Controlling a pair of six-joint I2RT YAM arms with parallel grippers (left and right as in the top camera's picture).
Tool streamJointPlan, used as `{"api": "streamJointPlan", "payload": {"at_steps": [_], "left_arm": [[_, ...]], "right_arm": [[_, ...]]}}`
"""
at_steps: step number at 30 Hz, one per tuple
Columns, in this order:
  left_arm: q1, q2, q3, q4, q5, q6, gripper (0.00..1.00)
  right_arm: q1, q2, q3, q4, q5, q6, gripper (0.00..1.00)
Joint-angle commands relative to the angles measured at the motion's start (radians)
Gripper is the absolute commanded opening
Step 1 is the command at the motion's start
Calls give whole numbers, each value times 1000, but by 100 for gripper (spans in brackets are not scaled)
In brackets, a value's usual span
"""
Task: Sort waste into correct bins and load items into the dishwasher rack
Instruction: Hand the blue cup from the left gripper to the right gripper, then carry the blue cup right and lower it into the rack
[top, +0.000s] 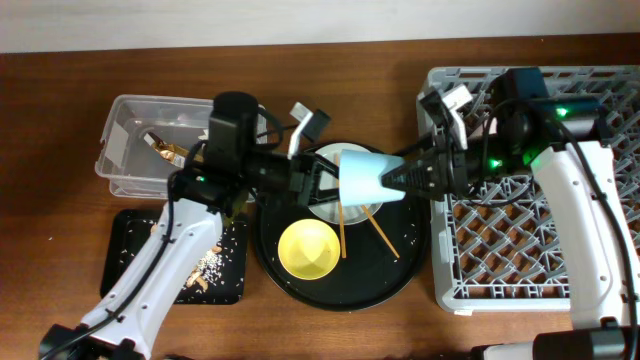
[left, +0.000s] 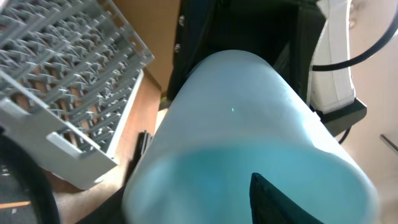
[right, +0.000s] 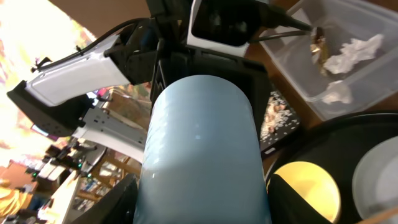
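Note:
The blue cup (top: 365, 180) hangs on its side above the round black tray, between both arms. My left gripper (top: 328, 182) is opening at its rim, with one finger inside the mouth (left: 273, 199). My right gripper (top: 405, 178) is shut on the cup's narrow end, its fingers flanking the body (right: 202, 211). The cup fills the left wrist view (left: 236, 124) and the right wrist view (right: 199, 155). The yellow bowl (top: 306, 250), the pale plate (top: 325, 160) and the chopsticks (top: 341, 230) lie on the round tray. The pink cup is out of view.
The grey rack (top: 520, 250) stands at the right. The clear tub (top: 125, 165) at the left holds tissue (right: 354, 53) and the gold wrapper (top: 165, 150). The shallow black tray (top: 130, 260) below it holds food scraps (top: 210, 265). The round black tray (top: 400, 270) sits in the middle.

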Motion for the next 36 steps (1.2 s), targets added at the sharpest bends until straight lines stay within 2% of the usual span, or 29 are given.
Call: {"api": "streamJointPlan", "payload": {"at_steps": [1, 6, 11, 12, 13, 18, 25, 31, 36], "left_arm": [[71, -11, 2, 0, 34, 13, 57], [146, -11, 2, 0, 23, 14, 76], [190, -11, 2, -1, -4, 14, 86], [192, -11, 2, -1, -4, 13, 98], [192, -11, 2, -1, -4, 13, 99], [192, -11, 2, -1, -4, 13, 99], [192, -11, 2, -1, -4, 13, 99], [192, -11, 2, -1, -4, 13, 99], [192, -11, 2, -1, -4, 13, 99]], "right_arm": [[-71, 2, 6, 3, 26, 19, 43], [-163, 2, 6, 5, 144, 70, 42], [-283, 2, 6, 11, 315, 177, 39], [-307, 2, 6, 12, 339, 198, 38], [-332, 2, 6, 15, 367, 220, 38], [-456, 2, 6, 89, 626, 421, 36], [-447, 3, 6, 153, 1028, 669, 34], [-418, 3, -1, 138, 1091, 694, 34], [-405, 5, -49, 192, 1102, 694, 34]]}}
